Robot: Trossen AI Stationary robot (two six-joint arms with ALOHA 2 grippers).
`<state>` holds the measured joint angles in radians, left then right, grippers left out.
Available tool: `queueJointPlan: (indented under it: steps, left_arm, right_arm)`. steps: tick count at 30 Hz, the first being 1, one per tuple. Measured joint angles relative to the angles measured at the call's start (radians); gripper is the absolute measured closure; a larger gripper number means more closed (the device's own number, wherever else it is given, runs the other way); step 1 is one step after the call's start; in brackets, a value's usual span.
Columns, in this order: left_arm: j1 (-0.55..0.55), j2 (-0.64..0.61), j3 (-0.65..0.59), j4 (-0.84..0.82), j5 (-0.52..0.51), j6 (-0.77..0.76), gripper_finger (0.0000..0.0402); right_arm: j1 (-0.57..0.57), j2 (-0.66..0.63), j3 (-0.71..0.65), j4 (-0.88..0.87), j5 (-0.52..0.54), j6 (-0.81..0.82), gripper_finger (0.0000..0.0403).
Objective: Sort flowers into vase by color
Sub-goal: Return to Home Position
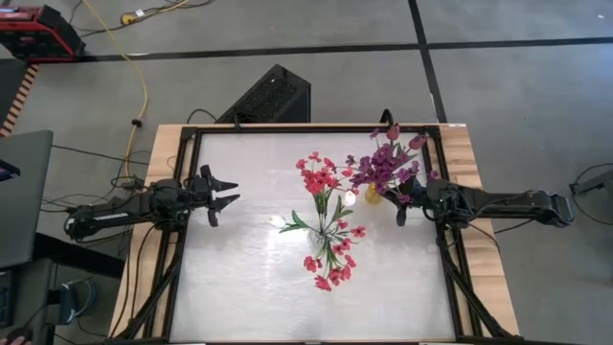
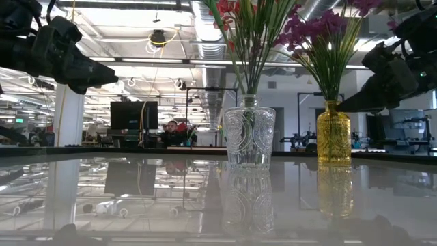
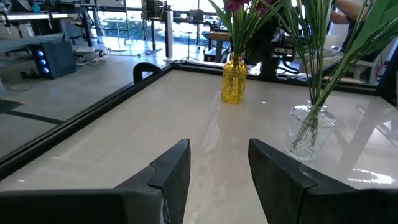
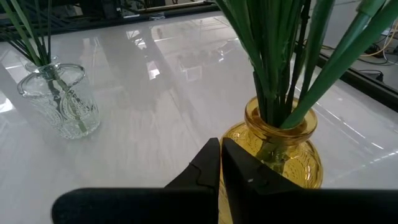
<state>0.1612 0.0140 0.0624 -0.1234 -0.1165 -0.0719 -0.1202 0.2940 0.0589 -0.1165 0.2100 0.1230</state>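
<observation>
Two vases stand on the white table (image 1: 239, 287), and no stems lie loose on its top. Clear glass vase (image 1: 326, 230) sits at mid-frame in the high view and holds the red-pink flowers (image 1: 321, 177), whose stalks fan toward both upper and lower centre. Yellow vase (image 1: 373, 195) stands up and to the right of it, apart from it, and holds the purple flowers (image 1: 378, 168) with maroon tulip buds (image 1: 393, 131) reaching toward the dark rail (image 1: 316, 127) at the table's top edge. Left gripper (image 1: 233, 191) hangs over the table at left of centre, just inside the left rail, fingers spread with nothing between them; the left wrist view shows bare tabletop ahead of it up to both vases. Open room: the whole left half of the table and the lower strip of the frame. Right gripper (image 4: 221, 149) hangs at right of centre, just beside the yellow vase on its right-hand side, fingers pressed together on nothing; its arm crosses the right rail. Room is tight there, with purple blooms overhanging the gripper and the rail near behind it. In the low view both grippers hang well above the tabletop, at the upper corners.
</observation>
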Motion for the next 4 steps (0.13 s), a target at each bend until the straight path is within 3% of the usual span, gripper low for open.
queueJointPlan:
  steps: [4]
  left_arm:
    - [0.000,0.000,0.000,0.000,0.000,0.000,0.0251]
  right_arm:
    - [0.000,0.000,0.000,0.000,0.000,0.000,0.0359]
